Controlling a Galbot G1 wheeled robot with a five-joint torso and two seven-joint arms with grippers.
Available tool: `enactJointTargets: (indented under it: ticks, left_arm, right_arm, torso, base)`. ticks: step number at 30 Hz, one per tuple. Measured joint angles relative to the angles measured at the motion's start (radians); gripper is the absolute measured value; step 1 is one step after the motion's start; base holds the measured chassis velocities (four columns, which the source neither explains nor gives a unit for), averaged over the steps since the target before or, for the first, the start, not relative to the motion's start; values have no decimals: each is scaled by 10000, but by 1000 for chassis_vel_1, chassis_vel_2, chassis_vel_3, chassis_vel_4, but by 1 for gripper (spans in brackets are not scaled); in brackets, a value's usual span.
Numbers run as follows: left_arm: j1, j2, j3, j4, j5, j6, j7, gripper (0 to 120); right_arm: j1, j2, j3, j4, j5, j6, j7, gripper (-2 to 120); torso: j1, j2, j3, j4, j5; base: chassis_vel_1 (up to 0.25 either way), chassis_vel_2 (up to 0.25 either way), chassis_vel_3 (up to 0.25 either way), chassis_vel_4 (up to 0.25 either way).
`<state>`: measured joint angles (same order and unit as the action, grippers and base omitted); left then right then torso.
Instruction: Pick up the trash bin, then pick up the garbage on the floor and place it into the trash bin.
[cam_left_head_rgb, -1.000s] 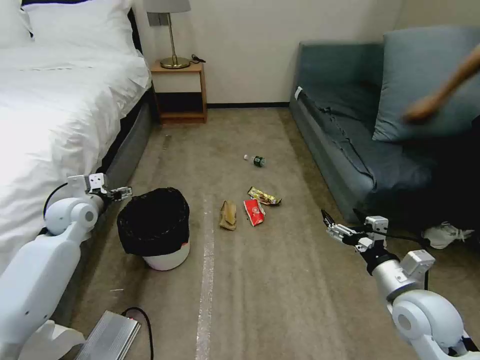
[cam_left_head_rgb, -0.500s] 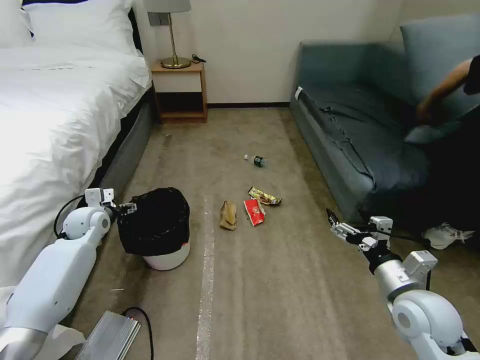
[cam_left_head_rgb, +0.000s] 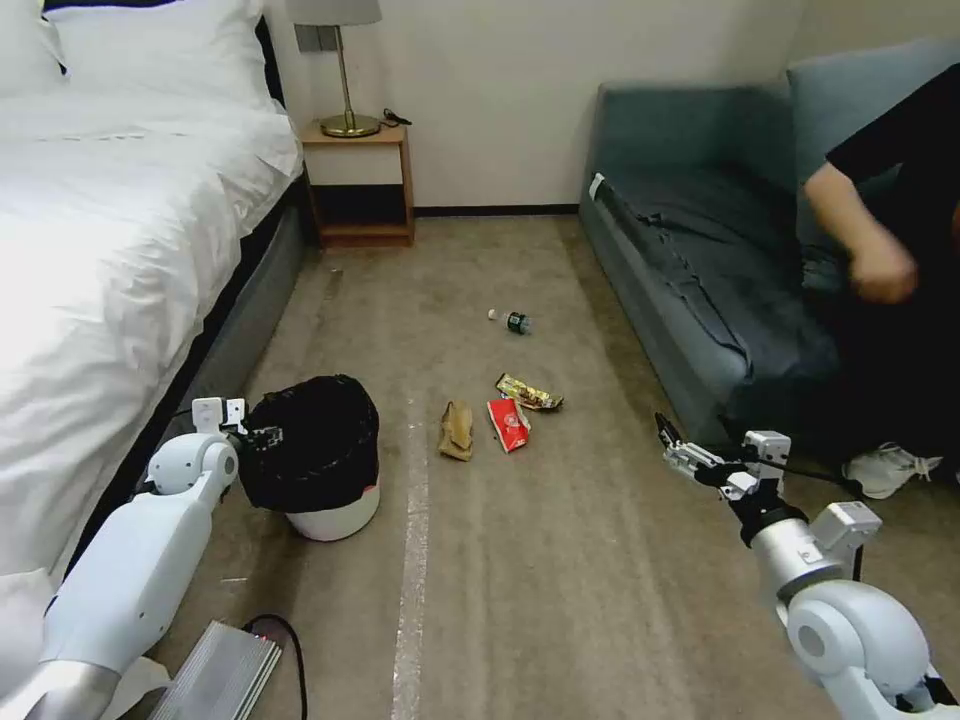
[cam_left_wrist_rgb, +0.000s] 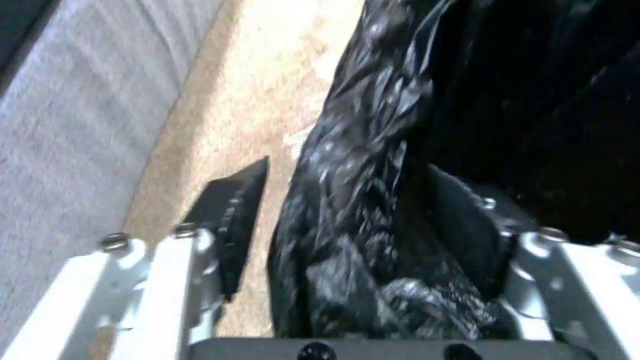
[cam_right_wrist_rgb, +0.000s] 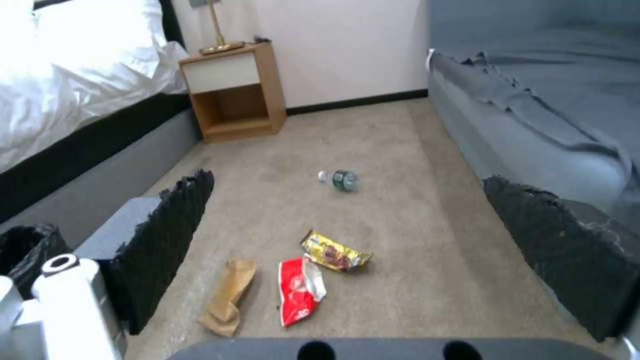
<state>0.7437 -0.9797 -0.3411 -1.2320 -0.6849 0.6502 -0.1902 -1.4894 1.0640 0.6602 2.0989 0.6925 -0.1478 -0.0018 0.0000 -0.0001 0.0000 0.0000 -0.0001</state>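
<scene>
I am straddling the trash bin (cam_left_head_rgb: 318, 455) rim with my left gripper (cam_left_wrist_rgb: 347, 240), fingers wide, one outside, one inside the slippery black liner. The bin is sitting by the bed (cam_left_head_rgb: 110, 250) at my ten o'clock; it looks light, so I'm pinching rim, not bag. My right gripper (cam_left_head_rgb: 668, 440) is hovering wide at two o'clock; the garbage (cam_left_head_rgb: 510, 425) is lying at twelve.

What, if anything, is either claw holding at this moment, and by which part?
Nothing is firmly held yet. The left claw straddles the bag-draped rim of the trash bin, one finger inside, one outside, with a gap showing. The right claw hangs open and empty.
</scene>
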Motion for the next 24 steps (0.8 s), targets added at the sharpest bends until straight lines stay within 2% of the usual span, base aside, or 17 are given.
enactJointTargets:
  ticks: [1,2,4,5,7,10,12,16,21,24]
  left_arm:
    - [78,39,-75,-69,-56,52,10,54]
    - [78,39,-75,-69,-56,52,10,54]
    - [220,79,-220,-172,-99,82,31,43]
    - [220,79,-220,-172,-99,82,31,43]
    - [325,70,-319,-204,-93,73,39,32]
    - [392,44,-375,-228,-83,52,39,26]
    - [534,-4,-465,-330,-67,-8,68,14]
    - [613,-57,-519,-369,-54,-212,72,8]
    - [694,-74,-568,-519,-47,-409,65,8]
    - [770,-66,-666,-853,-39,-869,192,4]
  right_arm:
    - [-3,-15,3,2,19,1,1,100]
    - [-3,-15,3,2,19,1,1,100]
    - [-62,-17,3,53,29,9,3,100]
    - [-62,-17,3,53,29,9,3,100]
    - [-117,-8,13,89,36,31,4,100]
    - [-143,-19,39,109,58,47,4,100]
    - [-201,-83,111,189,154,64,7,100]
    - [-275,-93,151,262,213,76,8,100]
    - [-324,14,143,259,206,131,9,100]
    - [-354,136,79,228,206,155,16,100]
  torso:
    - [0,0,0,1,2]
    - [0,0,0,1,2]
    - [0,0,-1,1,1]
    - [0,0,-1,1,1]
    - [0,0,-1,0,2]
    - [0,1,-1,0,3]
    - [0,1,-1,1,3]
    - [-1,1,-3,0,4]
    - [0,1,-1,0,-3]
    - [0,0,0,-1,-4]
  base:
    - [0,0,0,0]
    - [0,0,0,0]
    - [0,0,0,0]
    - [0,0,0,0]
    - [0,0,0,0]
    - [0,0,0,0]
    - [0,0,0,0]
    - [0,0,0,0]
    - [0,0,0,0]
    - [0,0,0,0]
